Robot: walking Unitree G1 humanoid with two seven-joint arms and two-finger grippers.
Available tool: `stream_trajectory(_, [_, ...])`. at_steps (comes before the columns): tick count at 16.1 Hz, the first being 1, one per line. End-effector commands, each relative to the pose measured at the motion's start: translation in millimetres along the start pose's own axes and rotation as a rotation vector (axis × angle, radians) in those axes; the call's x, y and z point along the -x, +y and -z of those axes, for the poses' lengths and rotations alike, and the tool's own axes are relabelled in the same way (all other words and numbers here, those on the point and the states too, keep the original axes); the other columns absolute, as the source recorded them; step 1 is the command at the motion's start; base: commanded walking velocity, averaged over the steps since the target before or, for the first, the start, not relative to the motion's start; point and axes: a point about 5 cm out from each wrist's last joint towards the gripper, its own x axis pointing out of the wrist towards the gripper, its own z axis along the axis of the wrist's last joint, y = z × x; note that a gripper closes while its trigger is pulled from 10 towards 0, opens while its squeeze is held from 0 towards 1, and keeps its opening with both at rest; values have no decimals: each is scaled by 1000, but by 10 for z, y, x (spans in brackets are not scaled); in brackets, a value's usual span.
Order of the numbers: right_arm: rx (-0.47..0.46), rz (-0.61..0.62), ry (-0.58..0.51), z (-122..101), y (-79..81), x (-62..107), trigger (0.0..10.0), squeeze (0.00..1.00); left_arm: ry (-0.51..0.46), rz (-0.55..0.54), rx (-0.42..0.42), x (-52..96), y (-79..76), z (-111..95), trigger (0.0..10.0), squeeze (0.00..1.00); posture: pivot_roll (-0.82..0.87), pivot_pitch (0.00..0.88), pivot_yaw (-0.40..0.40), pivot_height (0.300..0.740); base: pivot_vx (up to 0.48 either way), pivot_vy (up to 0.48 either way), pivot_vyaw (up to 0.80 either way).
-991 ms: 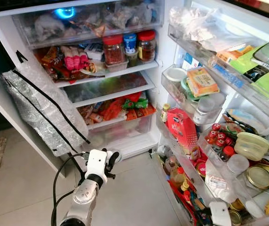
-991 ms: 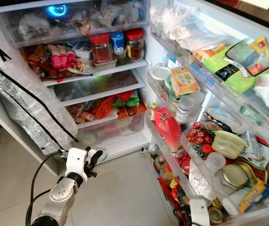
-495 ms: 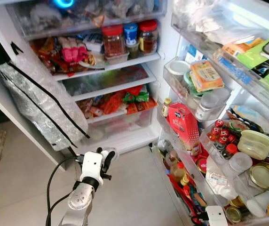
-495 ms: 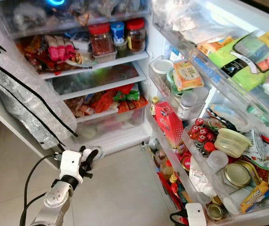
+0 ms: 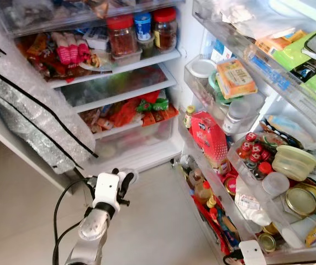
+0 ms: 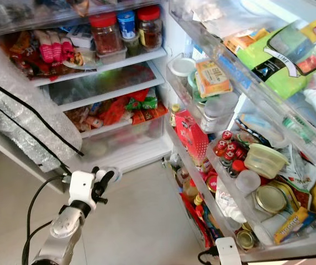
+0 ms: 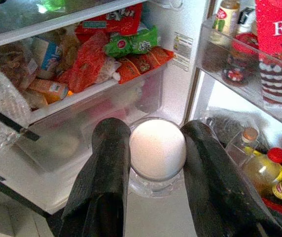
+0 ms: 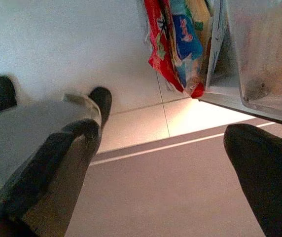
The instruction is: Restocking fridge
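The fridge (image 5: 172, 118) stands open, its shelves packed with jars and packets. My left gripper (image 5: 126, 179) is low in front of the fridge's bottom ledge. It is shut on a small clear plastic tub (image 7: 158, 150) with a round white top, gripped on both sides by the black fingers (image 7: 109, 163). The tub (image 6: 114, 174) hangs just above the floor, near the clear bottom drawer (image 5: 141, 138). My right gripper (image 8: 168, 136) points down at the tiled floor, open with nothing between its fingers. Its wrist (image 5: 252, 254) sits by the lower door shelf.
A silver bubble-wrap bag (image 5: 31, 110) hangs over the fridge's left side. The open door on the right carries crowded shelves (image 5: 219, 182) with a red box (image 5: 210, 138), bottles, jars and lids. Pale tiled floor (image 5: 152, 221) lies in front.
The camera has shifted, so the fridge sits a little higher and further left in view. My left gripper still holds the tub at about the same place before the bottom ledge.
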Motion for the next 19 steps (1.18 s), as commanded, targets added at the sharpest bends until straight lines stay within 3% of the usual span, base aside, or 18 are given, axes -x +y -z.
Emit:
stream_trajectory(1, [0,4,19,58,-2,9,10000,0,27,-10,0,40,47,41,10000,0,-35,203,4,740,0,0,800])
stream_trajectory(4, [-32,1,0,63,15,11,10000,0,27,-16,-2,52,73,47,10000,0,-27,192,1,740,0,0,267])
stream_trajectory(11, [19,-8,-39,14,33,8,10000,0,26,-19,-7,34,87,26,10000,0,-16,169,11,740,0,0,59])
stream_trajectory(19, [2,-6,-38,17,33,8,10000,0,20,-10,-9,17,69,7,10000,0,-10,168,10,740,0,0,135])
